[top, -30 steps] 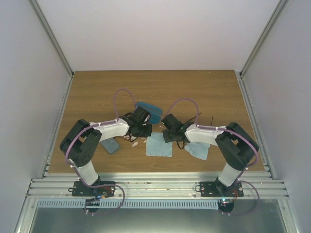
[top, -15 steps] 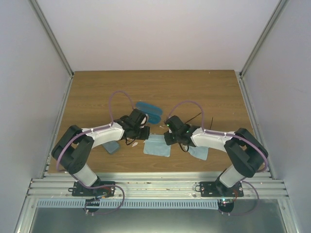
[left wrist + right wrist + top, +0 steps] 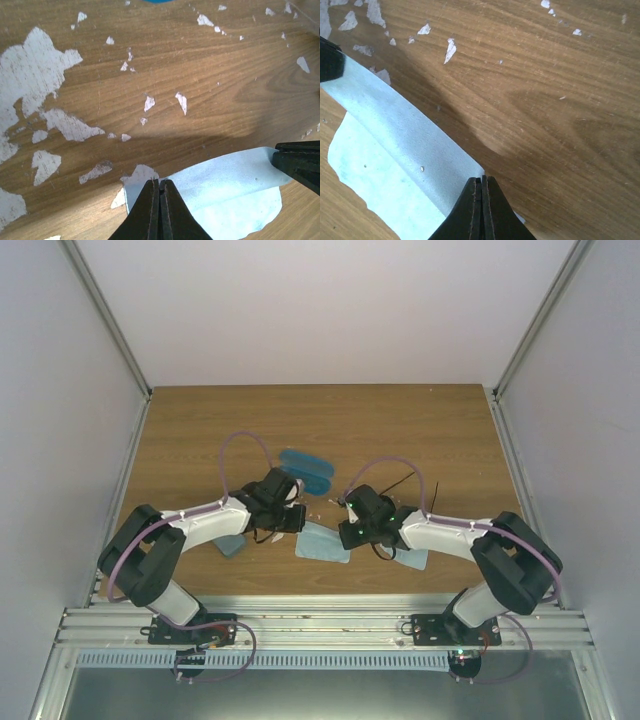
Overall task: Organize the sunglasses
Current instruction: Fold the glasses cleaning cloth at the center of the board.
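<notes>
Above the bench [image 3: 200, 430], in the top view, the left pincer [image 3: 299, 527] and the right pincer [image 3: 346, 536] are seen closed on opposite corners of the light blue cloth [image 3: 322, 544], with the thin arms of the black sunglasses [image 3: 403, 481] made out just behind the right arm; the reddish-brown pair cannot be found. In the left wrist view, then the right, shut jaws are shown pinching only the cloth's edge, so a corner could be lost if the arms are drawn apart unevenly.

cloth [image 3: 235, 192]: pale blue | table [image 3: 210, 85]: brown woodgrain (white chipped patches) | left tool [image 3: 160, 182]: black
</notes>
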Available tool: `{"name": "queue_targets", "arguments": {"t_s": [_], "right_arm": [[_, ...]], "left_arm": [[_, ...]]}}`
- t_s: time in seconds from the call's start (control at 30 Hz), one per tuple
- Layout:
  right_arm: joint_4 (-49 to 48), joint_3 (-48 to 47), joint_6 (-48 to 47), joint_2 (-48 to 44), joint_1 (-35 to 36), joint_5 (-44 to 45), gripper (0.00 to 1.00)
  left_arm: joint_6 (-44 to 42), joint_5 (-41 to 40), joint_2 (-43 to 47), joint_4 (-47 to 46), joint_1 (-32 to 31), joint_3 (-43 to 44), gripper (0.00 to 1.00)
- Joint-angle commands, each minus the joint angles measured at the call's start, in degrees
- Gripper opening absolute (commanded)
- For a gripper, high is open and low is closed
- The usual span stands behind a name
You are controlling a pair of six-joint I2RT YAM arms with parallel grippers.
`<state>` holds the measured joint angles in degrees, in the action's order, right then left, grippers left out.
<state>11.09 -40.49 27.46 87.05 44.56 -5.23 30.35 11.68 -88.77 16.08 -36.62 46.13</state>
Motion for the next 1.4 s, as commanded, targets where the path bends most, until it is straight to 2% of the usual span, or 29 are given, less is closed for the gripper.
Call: {"name": "queue_targets", "arguments": {"t_s": [0.0, 0.33, 0.8, 0.9, 0.97, 1.07, 1.23, 1.37], "right_arm": [[0.3, 0.8, 1.4, -1.5, 0.6, -1.5, 0.01], [4.4, 0.2, -0.2, -2.7, 0.6, -2.9, 0.01], [3.2, 1.0, -1.5, -0.1, 0.6, -7.8, 0.01], [3.3, 1.3, -2.1, 0.2, 0.6, -9.5, 0.05], [3.1, 1.7, -2.6, -0.2, 0.6, -12.1, 0.13], [2.4, 3.1, -3.1, -2.1, 0.6, -17.8, 0.26], [2.6, 5.4, -2.5, -6.4, 0.6, -23.8, 0.37], [4.7, 6.1, -0.8, -10.1, 0.6, -22.0, 0.4]], "left_arm": [[-0.6, 2.0, 1.1, -1.8, -0.3, -1.7, 0.0], [-0.8, 4.7, 2.1, -1.7, -0.4, -3.5, 0.0], [-0.8, 5.3, 0.1, -2.1, -0.4, -4.2, 0.0], [-0.9, 6.8, 0.4, -2.0, -0.4, -4.5, 0.09], [-1.1, 8.7, 1.5, -2.0, -0.4, -5.1, 0.23], [-1.6, 11.5, 3.5, -1.6, -0.4, -6.1, 0.36], [-1.7, 11.7, 8.2, 1.4, -0.4, -7.6, 0.43], [-1.0, 9.4, 13.1, 4.4, -0.3, -8.0, 0.45]]}}
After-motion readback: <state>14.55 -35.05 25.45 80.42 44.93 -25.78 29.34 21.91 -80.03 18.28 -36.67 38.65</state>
